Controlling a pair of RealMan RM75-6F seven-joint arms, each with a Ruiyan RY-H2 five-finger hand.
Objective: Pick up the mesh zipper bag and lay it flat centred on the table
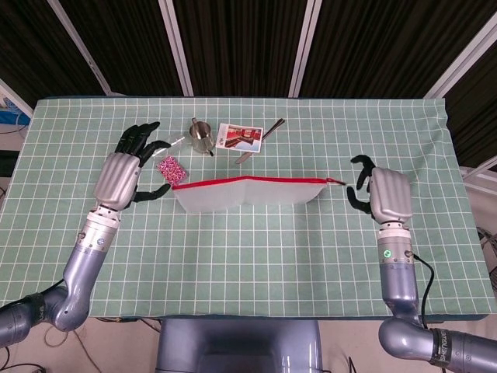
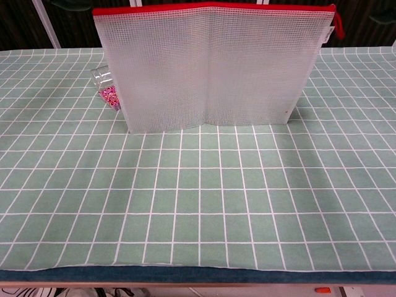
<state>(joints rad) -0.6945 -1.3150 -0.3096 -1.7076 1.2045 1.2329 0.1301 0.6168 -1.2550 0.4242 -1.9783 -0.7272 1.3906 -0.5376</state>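
near table centre, slightly toward 12 o'clock, the mesh zipper bag stands on its lower edge on the green grid tablecloth. red zipper strip on top, translucent white mesh below. in the chest view the bag is upright, with a vertical crease near its middle and its bottom edge touching the cloth. not flat.

left hand is at 9 o'clock of the bag, just beside its left end. fingers spread, dark fingertips pointing toward 12 o'clock. thumb close to the zipper corner; cannot tell if it touches the bag. nothing visibly held.

right hand is at 3 o'clock of the bag, near the red zipper pull at the right end. fingers apart and curled loosely, a small gap to the pull. holds nothing.

small red patterned packet lies on the cloth between the left hand and the bag's left corner; in the chest view it peeks out from behind the bag's left edge.

at 12 o'clock of the bag: metal cup, a printed card at its 3 o'clock, and a knife lying diagonally by the card. all well apart from the hands.
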